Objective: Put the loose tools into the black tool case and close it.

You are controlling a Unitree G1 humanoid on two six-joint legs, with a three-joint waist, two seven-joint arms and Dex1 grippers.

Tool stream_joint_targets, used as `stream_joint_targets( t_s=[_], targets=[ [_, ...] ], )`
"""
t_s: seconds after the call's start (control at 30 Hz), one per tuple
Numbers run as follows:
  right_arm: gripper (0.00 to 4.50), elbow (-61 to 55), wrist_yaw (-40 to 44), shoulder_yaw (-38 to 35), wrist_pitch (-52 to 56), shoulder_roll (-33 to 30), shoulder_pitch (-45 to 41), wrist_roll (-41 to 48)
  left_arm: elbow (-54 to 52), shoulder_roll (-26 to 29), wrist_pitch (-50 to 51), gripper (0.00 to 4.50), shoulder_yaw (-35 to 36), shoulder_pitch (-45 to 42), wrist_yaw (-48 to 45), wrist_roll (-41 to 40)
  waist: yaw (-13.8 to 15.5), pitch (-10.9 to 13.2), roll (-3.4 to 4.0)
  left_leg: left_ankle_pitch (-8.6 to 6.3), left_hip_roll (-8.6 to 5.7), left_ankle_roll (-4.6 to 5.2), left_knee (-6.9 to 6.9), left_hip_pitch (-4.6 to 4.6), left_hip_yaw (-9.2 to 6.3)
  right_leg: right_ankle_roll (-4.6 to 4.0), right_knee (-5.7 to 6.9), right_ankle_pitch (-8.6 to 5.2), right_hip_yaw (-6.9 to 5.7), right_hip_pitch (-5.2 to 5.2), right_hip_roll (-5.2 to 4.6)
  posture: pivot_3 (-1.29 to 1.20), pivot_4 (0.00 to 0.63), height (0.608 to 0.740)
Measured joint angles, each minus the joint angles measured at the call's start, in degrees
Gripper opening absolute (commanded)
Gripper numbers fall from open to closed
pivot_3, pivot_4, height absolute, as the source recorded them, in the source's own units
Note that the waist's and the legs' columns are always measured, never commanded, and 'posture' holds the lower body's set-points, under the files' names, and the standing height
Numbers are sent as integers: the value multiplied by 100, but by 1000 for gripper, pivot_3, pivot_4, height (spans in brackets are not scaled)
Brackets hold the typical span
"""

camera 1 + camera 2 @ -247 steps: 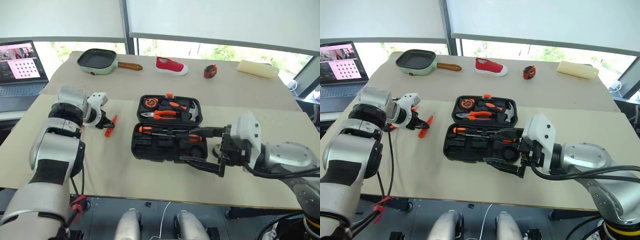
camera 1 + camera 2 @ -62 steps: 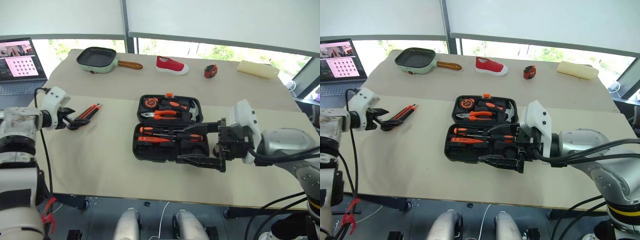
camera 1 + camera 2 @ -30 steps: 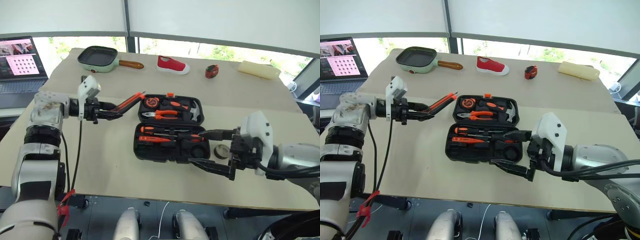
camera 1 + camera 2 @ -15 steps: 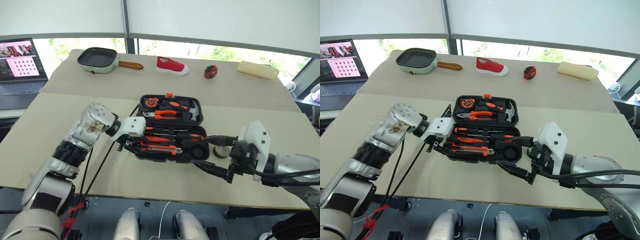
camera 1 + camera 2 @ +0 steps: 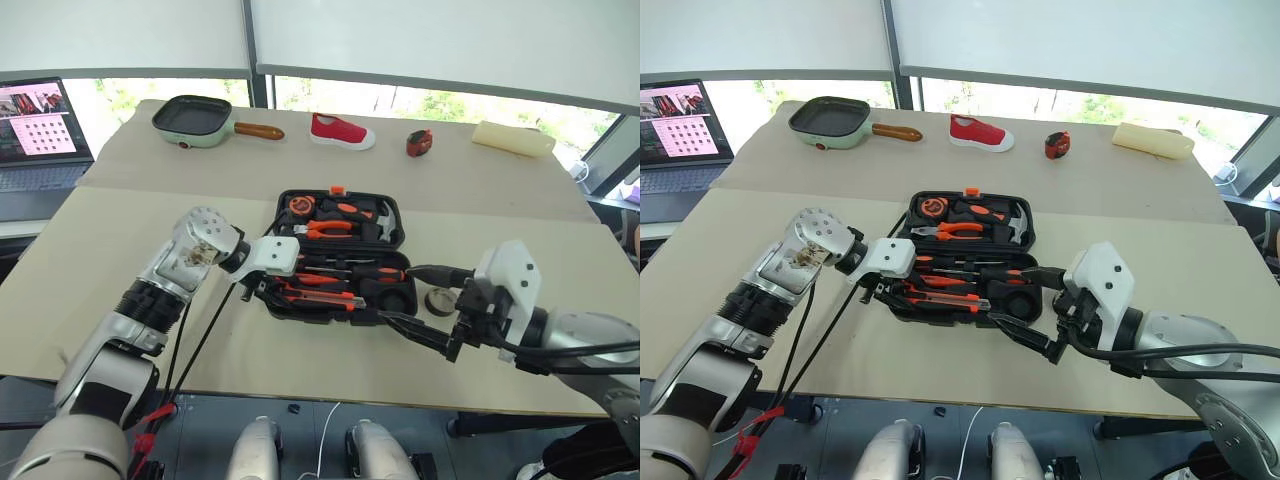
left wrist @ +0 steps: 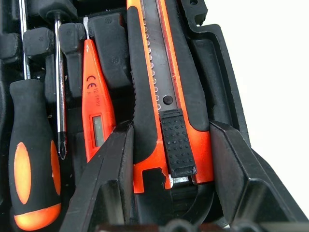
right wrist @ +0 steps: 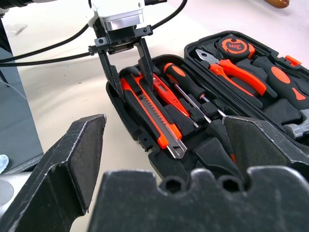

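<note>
Now left end effector [image 7: 126, 60] grips utility knife [image 6: 164, 106] in case [image 5: 395, 215]; right end effector [image 5: 415, 300] wide open.

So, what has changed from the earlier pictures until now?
The left gripper carried the utility knife from the table's left side into the front half of the black tool case. The right gripper stayed open beside the case, and the tape roll stayed put.

Tool case [image 5: 340, 255] mid-table – knife [image 6: 161, 96] inside, front row, tester pen [image 6: 96, 101] beside it; tape roll [image 5: 439, 301] right of case.
</note>
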Motion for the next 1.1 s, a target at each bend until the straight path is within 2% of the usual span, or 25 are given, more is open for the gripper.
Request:
stream_joint_targets(
  t_s=[0.03, 0.17, 0.4, 0.5, 0.67, 0.77, 0.8, 0.83, 1.1],
  targets=[
    [4500, 0, -15, 36, 0, 7, -2, -2, 2, -24, 26, 2911, 10, -1, 26, 1, 4, 0, 0, 0, 0, 0, 0, 0, 0, 0, 0, 0, 0, 0, 0, 0, 150, 740],
    [4500, 33, -36, 140, 0, 80, -37, -11, -9, -142, 237, 4363, 84, -20, 43, -28, 0, 0, 0, 0, 0, 0, -1, 0, 0, 0, -1, 0, 0, -1, 0, 0, 150, 740],
    [4500, 69, 26, 143, -10, 80, 6, -86, -62, -7, 650, 4454, 263, -21, -212, -434, -47, 0, 0, 0, 1, 0, -3, 0, -3, 0, 1, 0, 0, -4, 2, 0, 150, 740],
    [4500, 81, 91, 143, -36, 79, 37, -126, -129, 222, 781, 3749, 488, -49, -345, -657, -53, 0, 0, 0, 1, 0, -3, 0, -4, 0, 1, 0, 0, -4, 2, 0, 150, 740],
    [4500, 102, 225, 143, -69, 79, 40, -234, -138, 458, 429, 1730, 618, -10, -393, -686, -27, 0, 1, 0, 0, 0, -1, 0, -3, 0, 0, 0, -1, 0, 0, 0, 150, 740],
    [4500, 109, 290, 143, -73, 79, 40, -258, -87, 449, 171, 783, 618, 118, -329, -680, -10, 0, 1, 0, 0, 0, 0, 0, 0, 0, -1, 0, -1, -1, -1, 0, 150, 740],
    [4500, 115, 310, 143, -73, 79, 40, -273, -56, 432, 118, 248, 618, 159, -305, -680, -10, 0, 1, 0, 1, 0, 0, 0, 0, 0, 0, 0, -1, -1, 0, 0, 150, 740],
    [4500, 125, 326, 143, -73, 79, 39, -284, -17, 398, 92, 55, 618, 190, -270, -680, -8, 0, 1, 0, 1, 0, 0, 0, -1, 0, 0, 0, -1, -2, 0, 0, 150, 740],
    [4500, 211, 364, 143, -73, 79, 39, -343, -12, 393, -105, 55, 601, 359, -153, -656, -16, 0, 1, 0, 1, 0, -1, 1, -1, 0, 0, 0, -1, -1, 0, 0, 150, 740]
  ],
)
